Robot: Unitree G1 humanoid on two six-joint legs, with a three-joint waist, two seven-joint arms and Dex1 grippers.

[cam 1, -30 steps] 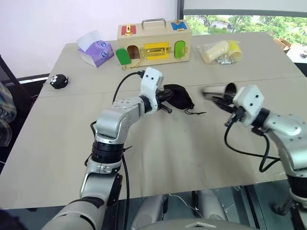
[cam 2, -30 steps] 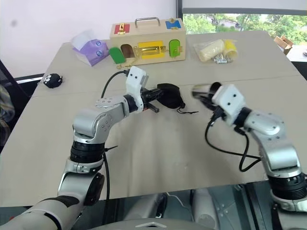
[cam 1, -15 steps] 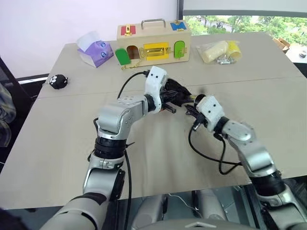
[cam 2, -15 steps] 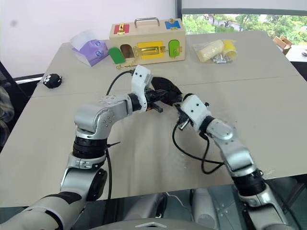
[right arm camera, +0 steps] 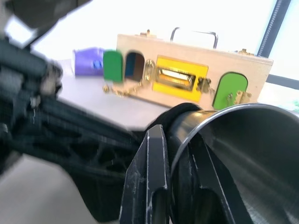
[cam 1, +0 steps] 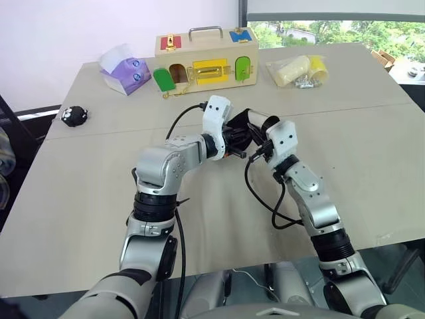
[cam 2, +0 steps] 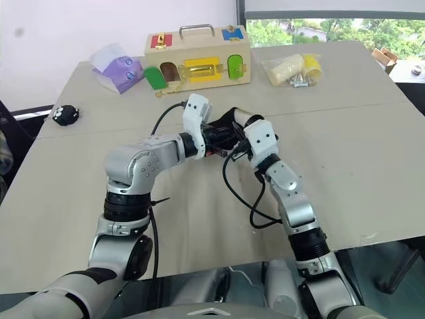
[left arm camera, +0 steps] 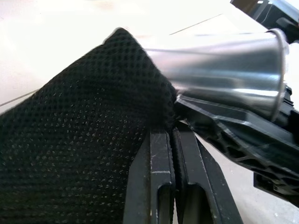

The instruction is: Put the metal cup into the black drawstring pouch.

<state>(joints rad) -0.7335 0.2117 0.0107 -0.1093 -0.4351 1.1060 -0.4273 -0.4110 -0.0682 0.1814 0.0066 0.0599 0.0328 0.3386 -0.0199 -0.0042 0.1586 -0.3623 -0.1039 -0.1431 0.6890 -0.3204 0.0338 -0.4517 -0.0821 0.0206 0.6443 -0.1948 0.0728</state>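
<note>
Above the middle of the table my left gripper is shut on the edge of the black drawstring pouch, holding it up off the surface. The metal cup, a shiny steel tumbler, lies sideways with its narrow base pushed against the pouch's mouth. My right gripper is shut on the cup's rim, one finger inside and one outside. In the left eye view both grippers meet at the cup and the pouch. How far the base sits inside the pouch is hidden by the fabric.
A wooden lock box stands at the table's far edge, with a purple tissue box to its left and a clear bag of yellowish cups to its right. A black fuzzy toy lies far left.
My right arm has swung left and forward with the cup, bringing its base up to the pouch's mouth. The left gripper has kept the pouch almost still. The view shifted slightly.
</note>
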